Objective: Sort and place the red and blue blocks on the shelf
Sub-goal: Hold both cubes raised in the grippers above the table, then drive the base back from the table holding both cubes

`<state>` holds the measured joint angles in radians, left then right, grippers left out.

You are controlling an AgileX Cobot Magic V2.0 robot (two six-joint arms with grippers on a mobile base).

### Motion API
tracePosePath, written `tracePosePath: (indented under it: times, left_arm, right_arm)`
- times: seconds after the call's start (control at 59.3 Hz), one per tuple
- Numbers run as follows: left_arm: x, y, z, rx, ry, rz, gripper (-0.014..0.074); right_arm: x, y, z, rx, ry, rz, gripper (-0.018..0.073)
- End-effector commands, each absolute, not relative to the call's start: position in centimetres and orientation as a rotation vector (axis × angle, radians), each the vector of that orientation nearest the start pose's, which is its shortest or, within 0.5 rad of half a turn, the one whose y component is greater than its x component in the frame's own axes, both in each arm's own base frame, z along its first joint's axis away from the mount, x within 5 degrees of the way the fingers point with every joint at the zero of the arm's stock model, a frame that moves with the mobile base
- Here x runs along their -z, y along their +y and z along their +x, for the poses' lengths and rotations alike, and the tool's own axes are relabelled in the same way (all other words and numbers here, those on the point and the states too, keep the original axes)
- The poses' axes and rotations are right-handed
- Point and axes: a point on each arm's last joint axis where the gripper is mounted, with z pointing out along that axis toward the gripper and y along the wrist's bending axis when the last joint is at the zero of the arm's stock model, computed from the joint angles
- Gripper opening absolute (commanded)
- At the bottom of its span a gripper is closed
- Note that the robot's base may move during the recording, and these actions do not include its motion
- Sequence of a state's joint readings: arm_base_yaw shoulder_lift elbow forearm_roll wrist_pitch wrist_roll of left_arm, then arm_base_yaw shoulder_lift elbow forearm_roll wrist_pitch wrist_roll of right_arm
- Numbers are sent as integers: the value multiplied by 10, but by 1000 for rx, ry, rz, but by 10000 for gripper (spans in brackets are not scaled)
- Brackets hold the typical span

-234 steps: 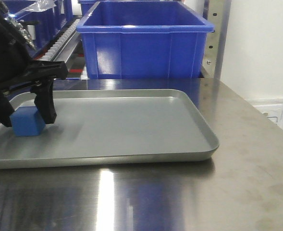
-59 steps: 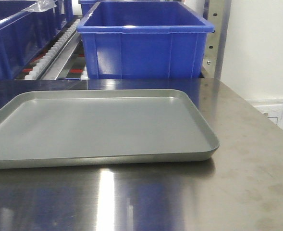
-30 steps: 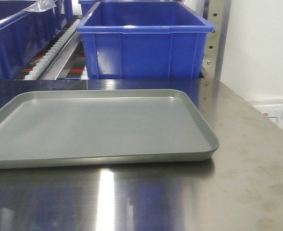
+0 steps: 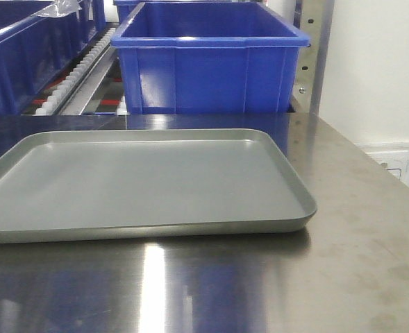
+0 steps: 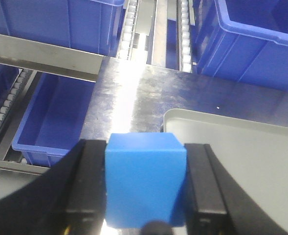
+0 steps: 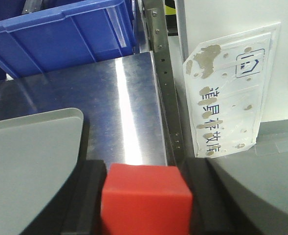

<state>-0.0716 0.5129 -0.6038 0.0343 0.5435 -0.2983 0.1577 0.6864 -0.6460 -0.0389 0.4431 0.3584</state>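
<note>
Front view: I log the grey tray [image 4: 155, 180] flat on the tabletop [image 4: 357, 277], with a blue bin [image 4: 204, 69] at its 12 o'clock. Left wrist: my left gripper [image 5: 145, 183] clamps the blue block [image 5: 145, 171] at 6 o'clock, the cube square between the fingers. Right wrist: the right gripper [image 6: 144, 200] clamps the red block [image 6: 144, 188] at 6 o'clock, likewise square.

tray [image 4: 155, 182]: matt metal | tabletop [image 4: 350, 277]: glossy steel | bins [image 4: 204, 76]: smooth plastic | blue block [image 5: 144, 181]: matt
</note>
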Motion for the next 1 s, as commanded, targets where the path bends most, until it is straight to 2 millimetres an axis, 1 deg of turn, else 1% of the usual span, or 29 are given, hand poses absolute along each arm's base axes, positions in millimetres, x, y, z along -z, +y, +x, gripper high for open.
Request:
tracePosePath:
  times: [0.0, 0.979]
  left_arm:
    - [-346, -6, 102, 230, 1815, -199, 128]
    - [-346, -6, 102, 230, 1817, -200, 128]
  right_arm:
    - [-349, 20, 139, -299, 1846, 146, 52]
    - [-349, 20, 139, -299, 1846, 146, 52]
